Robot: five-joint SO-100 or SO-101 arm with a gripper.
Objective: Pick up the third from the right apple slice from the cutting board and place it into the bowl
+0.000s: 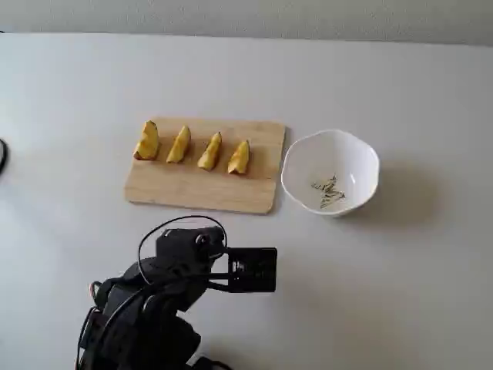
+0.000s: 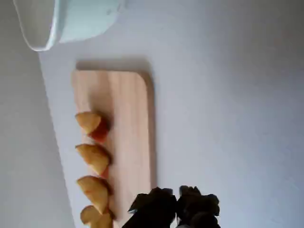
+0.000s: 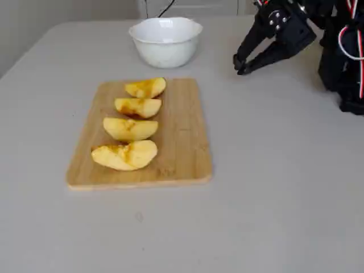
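Four apple slices lie in a row on the tan cutting board (image 1: pixel 192 189). The third apple slice from the right in a fixed view (image 1: pixel 179 144) is a slim pale-yellow wedge. It also shows in the other fixed view (image 3: pixel 130 128) and in the wrist view (image 2: pixel 95 190). The white bowl (image 1: pixel 350 158) stands just right of the board, with a butterfly motif inside. My gripper (image 3: pixel 239 65) hovers above the table, off the board and near the bowl's side. Its jaws look closed and empty, as in the wrist view (image 2: pixel 176 206).
The other slices (image 1: pixel 239 157) (image 1: pixel 209 151) and the chunkier leftmost wedge (image 1: pixel 147 141) flank the target closely. My arm base (image 1: pixel 139 324) sits at the table's near edge. A black cable end (image 1: pixel 2 154) lies at the left edge.
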